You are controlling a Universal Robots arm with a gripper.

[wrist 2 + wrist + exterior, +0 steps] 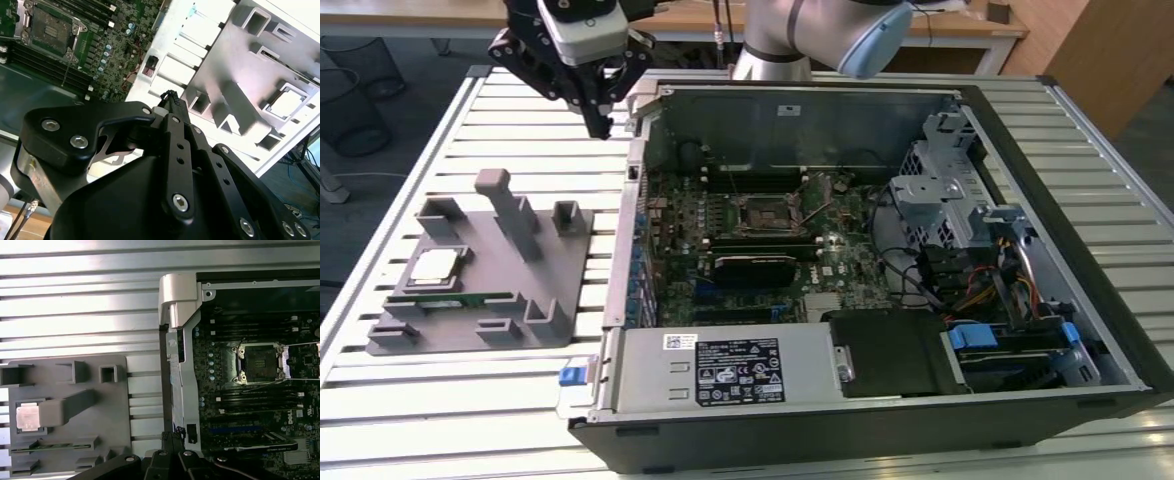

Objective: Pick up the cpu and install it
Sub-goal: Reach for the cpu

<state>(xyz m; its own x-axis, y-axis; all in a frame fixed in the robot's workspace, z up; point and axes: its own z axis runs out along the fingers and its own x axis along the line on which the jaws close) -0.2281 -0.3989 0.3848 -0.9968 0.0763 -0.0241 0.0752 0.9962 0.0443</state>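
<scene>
Up high with the claw (598, 125), hanging over the bench (520, 110) just outside the case (635, 200), by its wall on the exterior view's left. Pinched right down, tips together, gripping nothing.

Now to the cpu (434, 266): lying flat, silver side up, in a square pocket of the grey jig (534, 300), well apart from the case on that same side. Catch the cpu (27, 416) again in the first wrist view, hemmed in by low walls. Probably there to hold it square and stop it sliding, so a grab from above finds it true. Just beside it, on the edge nearer the exterior camera, a memory stick (454, 300) slotted into its own groove.

Then inside the case, mid-board: the socket (763, 212), dark in the centre, looking empty. Laid on its side with the panel off, that case, so the board faces up, likely for a clean drop-in from overhead.

Nothing picked yet, nothing installed.
</scene>
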